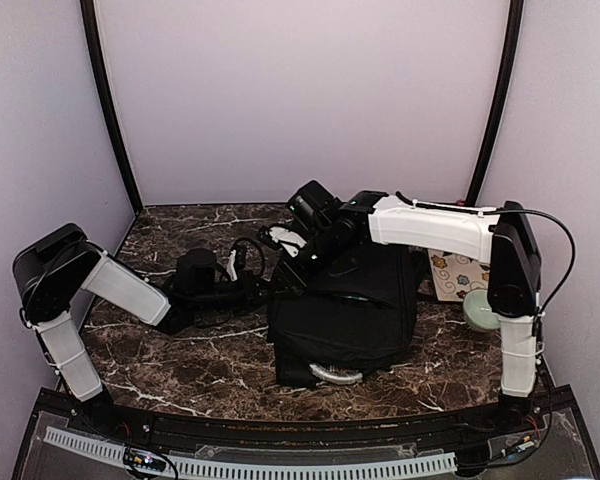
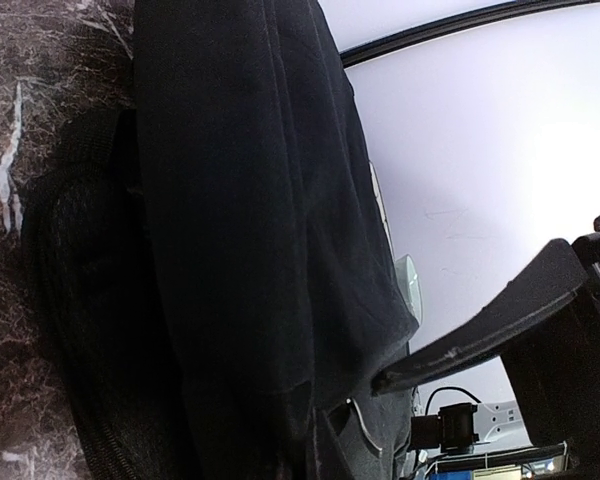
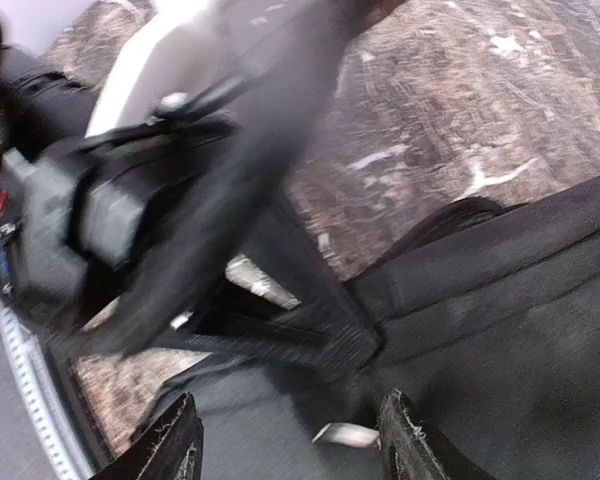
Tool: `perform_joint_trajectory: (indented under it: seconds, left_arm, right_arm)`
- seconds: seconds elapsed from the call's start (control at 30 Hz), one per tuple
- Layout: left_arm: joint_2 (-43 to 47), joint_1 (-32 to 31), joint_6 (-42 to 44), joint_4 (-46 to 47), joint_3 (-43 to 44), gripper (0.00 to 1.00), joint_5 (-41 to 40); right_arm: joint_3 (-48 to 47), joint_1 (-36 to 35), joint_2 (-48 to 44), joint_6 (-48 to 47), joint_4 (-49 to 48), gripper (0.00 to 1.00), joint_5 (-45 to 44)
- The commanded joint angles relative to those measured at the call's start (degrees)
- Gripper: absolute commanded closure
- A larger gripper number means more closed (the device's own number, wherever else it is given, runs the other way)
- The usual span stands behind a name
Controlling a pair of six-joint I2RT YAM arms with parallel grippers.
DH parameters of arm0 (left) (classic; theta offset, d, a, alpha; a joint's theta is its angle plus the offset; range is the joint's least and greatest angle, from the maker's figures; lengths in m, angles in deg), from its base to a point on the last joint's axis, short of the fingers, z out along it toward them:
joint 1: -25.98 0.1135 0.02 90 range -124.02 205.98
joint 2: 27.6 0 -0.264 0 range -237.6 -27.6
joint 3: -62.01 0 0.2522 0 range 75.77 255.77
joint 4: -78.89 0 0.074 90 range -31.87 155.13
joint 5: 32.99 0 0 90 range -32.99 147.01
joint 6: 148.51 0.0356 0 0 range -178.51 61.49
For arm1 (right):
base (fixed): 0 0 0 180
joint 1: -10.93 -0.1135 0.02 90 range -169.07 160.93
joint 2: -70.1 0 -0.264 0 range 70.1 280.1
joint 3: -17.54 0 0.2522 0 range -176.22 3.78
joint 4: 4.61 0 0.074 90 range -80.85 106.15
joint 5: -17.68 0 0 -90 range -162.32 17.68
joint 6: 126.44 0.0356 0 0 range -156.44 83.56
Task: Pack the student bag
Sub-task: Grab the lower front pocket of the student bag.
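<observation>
The student bag (image 1: 345, 310) is a large black backpack lying in the middle of the table, its light grey handle loop (image 1: 335, 374) at the near edge. My left gripper (image 1: 252, 290) is at the bag's left edge. In the left wrist view the black bag (image 2: 250, 220) fills the middle of the frame, and only one finger (image 2: 480, 325) shows, its tip against the fabric. The other finger is hidden. My right gripper (image 1: 298, 262) hovers over the bag's far left corner. It is open (image 3: 290, 450), with bag fabric (image 3: 500, 330) and a pale zipper pull (image 3: 345, 433) between its fingers.
A flower-patterned card (image 1: 458, 275) and a pale green round object (image 1: 480, 312) lie right of the bag, by the right arm's base. The cables and white item (image 1: 280, 240) at the bag's left corner are parts of my grippers. Walls close in on three sides.
</observation>
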Motion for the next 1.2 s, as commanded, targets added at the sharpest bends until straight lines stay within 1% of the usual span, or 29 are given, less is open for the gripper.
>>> perform_joint_trajectory:
  seconds: [0.0,0.13,0.33,0.5,0.73,0.83,0.97,1.17]
  left_arm:
    - [4.32,-0.35,1.22,7.38,-0.14,1.00,-1.60]
    - [4.78,-0.40,1.57,7.25,-0.54,1.00,-1.95]
    - [5.59,-0.40,2.17,6.96,-1.82,1.00,-3.28]
    - [5.21,-0.43,2.25,7.15,-1.99,1.00,-3.89]
    - [4.25,-0.38,1.94,7.64,-1.68,1.00,-3.86]
    - [3.96,-0.36,1.85,7.69,-1.58,1.00,-3.72]
    - [3.82,-0.36,1.76,7.82,-1.56,1.00,-3.79]
    - [4.11,-0.36,2.19,7.32,-1.42,1.00,-3.90]
  right_arm:
    - [-3.51,-0.47,3.74,0.18,1.35,0.43,-7.45]
    - [-3.54,-0.47,4.94,0.22,1.48,0.58,-9.24]
    - [-0.47,-0.39,2.51,-0.01,0.91,0.65,-11.12]
    - [3.86,-0.38,-0.31,0.37,-0.42,0.66,-10.19]
    - [6.09,-0.33,-2.55,-0.04,-0.46,0.65,-8.49]
    - [6.96,-0.38,-2.86,-0.22,-0.51,0.68,-8.55]
    - [7.06,-0.38,-2.28,-0.22,-0.41,0.76,-7.99]
    - [7.96,-0.38,-3.08,-0.24,-0.25,0.76,-6.50]
